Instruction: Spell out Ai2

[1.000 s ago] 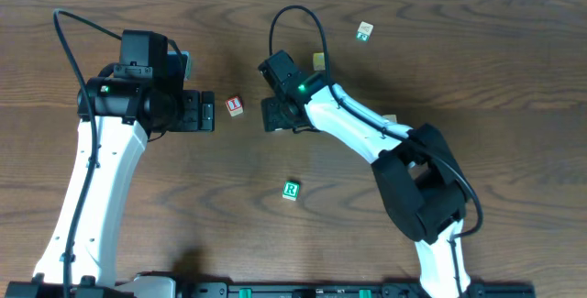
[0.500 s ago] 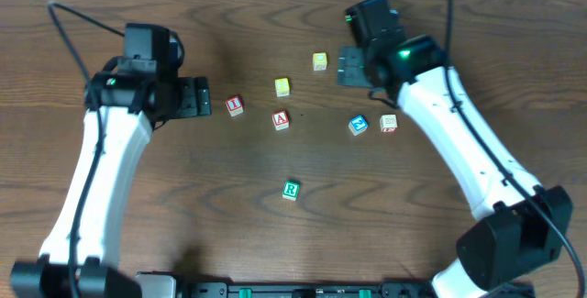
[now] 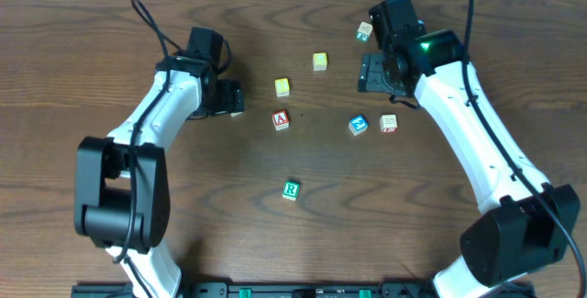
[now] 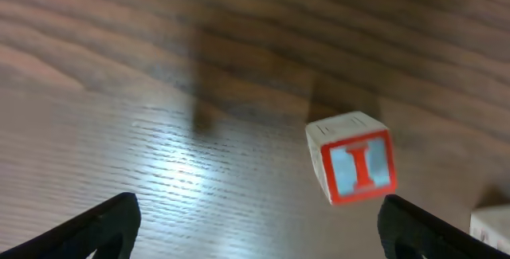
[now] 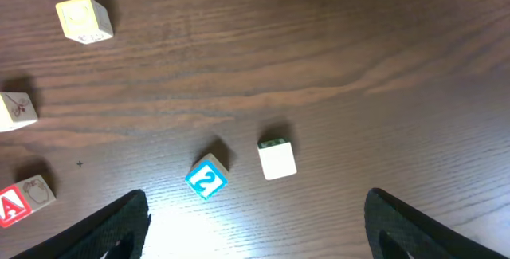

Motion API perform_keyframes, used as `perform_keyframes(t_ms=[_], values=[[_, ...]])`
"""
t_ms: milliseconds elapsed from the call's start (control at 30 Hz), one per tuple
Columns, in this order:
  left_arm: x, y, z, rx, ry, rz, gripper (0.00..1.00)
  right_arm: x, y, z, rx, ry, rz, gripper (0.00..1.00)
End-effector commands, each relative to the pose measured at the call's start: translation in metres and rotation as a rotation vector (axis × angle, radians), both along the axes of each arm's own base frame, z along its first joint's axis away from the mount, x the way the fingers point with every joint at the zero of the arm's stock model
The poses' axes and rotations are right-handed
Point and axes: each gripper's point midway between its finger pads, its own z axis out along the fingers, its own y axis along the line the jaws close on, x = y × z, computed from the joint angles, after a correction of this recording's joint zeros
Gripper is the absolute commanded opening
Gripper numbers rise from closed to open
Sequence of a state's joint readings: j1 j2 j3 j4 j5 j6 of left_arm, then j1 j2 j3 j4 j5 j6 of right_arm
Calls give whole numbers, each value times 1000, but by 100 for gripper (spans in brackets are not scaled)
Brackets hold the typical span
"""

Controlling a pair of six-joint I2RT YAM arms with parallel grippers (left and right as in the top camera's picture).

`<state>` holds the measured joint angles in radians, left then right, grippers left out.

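The red A block [image 3: 281,120] lies at the table's centre and shows at the lower left of the right wrist view [image 5: 16,203]. The blue 2 block [image 3: 358,125] lies to its right, and also appears in the right wrist view [image 5: 206,177]. The red I block [image 4: 355,167] lies just ahead of my left gripper [image 4: 259,235], which is open and empty. In the overhead view the left gripper [image 3: 225,99] hovers over that block and mostly hides it. My right gripper [image 3: 374,71] is open and empty above and behind the 2 block, as its own view [image 5: 255,231] shows.
A green R block [image 3: 291,190] lies towards the front. Two yellow blocks [image 3: 282,87] [image 3: 319,60] lie behind the A. A pale block [image 3: 389,123] sits right of the 2, and another block [image 3: 365,30] lies far back right.
My left gripper has moved right, over the I block. My right arm swung from the centre to the right, then shifted slightly further right.
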<state>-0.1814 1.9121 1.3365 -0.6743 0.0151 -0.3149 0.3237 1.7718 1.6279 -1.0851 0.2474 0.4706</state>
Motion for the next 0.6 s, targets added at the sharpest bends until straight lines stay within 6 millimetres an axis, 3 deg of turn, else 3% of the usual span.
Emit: perform_keyframes(t_ms=[0, 133, 233, 300, 367, 567], values=[[5, -11, 1, -34, -20, 116, 100, 0, -4, 2, -11, -5, -12, 87], [10, -45, 3, -76, -63, 85, 100, -1, -4, 1, -9, 0, -11, 88], [8, -56, -2, -43, -69, 56, 100, -1, -4, 1, -9, 0, -11, 88], [7, -57, -7, -12, -67, 66, 100, -2, -4, 1, -10, 4, -11, 89], [6, -54, -13, 6, -60, 89, 94, -3, -5, 0, -13, 11, -11, 90], [10, -38, -20, 64, -65, 145, 95, -12, -7, 2, -16, 31, -10, 90]])
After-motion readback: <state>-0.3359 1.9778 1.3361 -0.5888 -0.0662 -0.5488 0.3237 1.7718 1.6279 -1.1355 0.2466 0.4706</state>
